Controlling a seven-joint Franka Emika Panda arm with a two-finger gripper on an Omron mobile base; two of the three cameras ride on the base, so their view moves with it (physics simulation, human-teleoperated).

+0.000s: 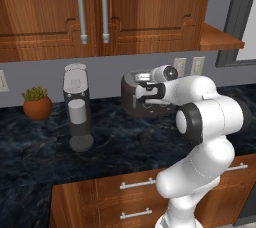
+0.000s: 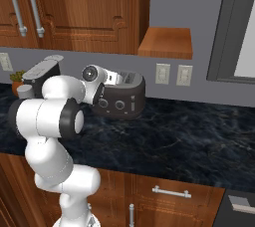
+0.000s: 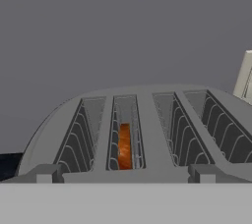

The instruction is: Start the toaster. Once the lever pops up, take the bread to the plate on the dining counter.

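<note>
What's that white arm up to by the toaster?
It is reaching over the toaster on the dark counter. Its hand hovers open at the toaster's top and holds nothing. The hand view looks down into the slots, where the bread sits low in one of them.

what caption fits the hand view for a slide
Looking down into the squat dark grey toaster with its silver slotted top, a brown-crusted bread slice sitting low in one slot, grey wall behind.

You're looking down on the toaster [image 3: 147,134]; the bread [image 3: 124,147] sits sunk in a slot toward six o'clock of centre.
</note>
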